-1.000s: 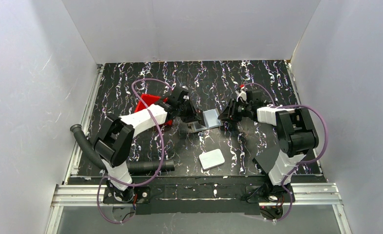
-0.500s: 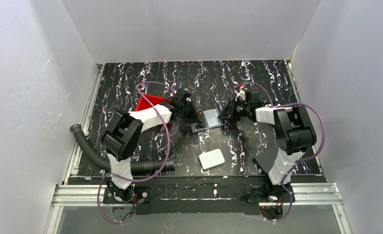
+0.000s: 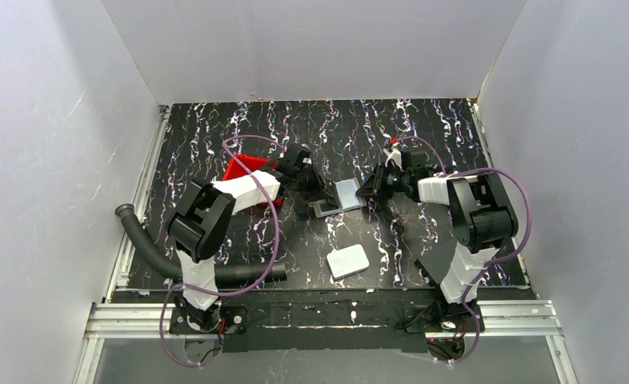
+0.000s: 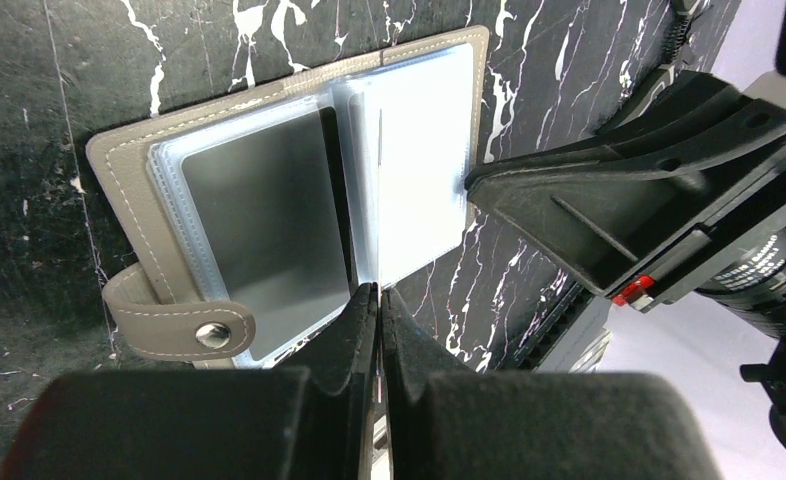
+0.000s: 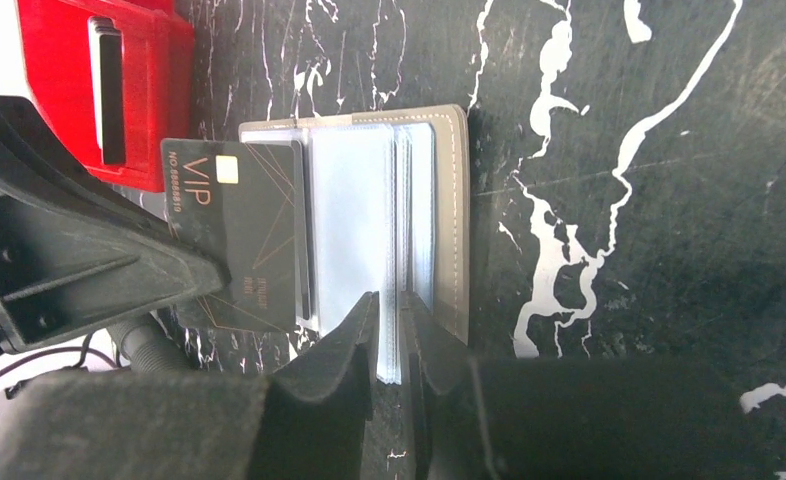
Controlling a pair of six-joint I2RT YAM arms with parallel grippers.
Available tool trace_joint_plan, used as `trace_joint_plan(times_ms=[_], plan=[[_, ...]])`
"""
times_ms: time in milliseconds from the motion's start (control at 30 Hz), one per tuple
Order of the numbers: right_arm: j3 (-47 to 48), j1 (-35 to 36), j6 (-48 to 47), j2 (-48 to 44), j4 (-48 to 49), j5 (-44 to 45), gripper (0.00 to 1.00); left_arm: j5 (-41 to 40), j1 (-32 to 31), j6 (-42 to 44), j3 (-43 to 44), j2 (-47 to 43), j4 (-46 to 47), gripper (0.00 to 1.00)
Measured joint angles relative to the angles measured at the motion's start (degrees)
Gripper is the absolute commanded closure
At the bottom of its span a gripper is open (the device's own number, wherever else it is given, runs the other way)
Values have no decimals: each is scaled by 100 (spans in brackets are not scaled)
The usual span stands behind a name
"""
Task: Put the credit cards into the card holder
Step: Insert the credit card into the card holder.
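The card holder [image 3: 339, 196] lies between left claw [image 4: 374, 292] and right claw [image 5: 389, 302]; tray [image 3: 242, 167] leftward; slab [image 3: 348, 261] nearer.
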Motion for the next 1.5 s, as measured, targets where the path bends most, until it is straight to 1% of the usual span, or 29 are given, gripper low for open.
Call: trace_joint_plan(times_ms=[233,500,867,1067,1500], plan=[[-37,28,24,20,13,-22,80,133,66,-66,0,33,4,100],[-37,28,26,66,42,-44,81,264,74,-164,4,271,-2,100],[-37,31,26,74,48,-44,82,330,105,-262,-15,271,7,100],[-37,57,48,98,138,-46,83,463,166,-411,-186,271,295,100],[-76,149,374,146,433,-118,87,457,179,-535,-190,275,597,100]])
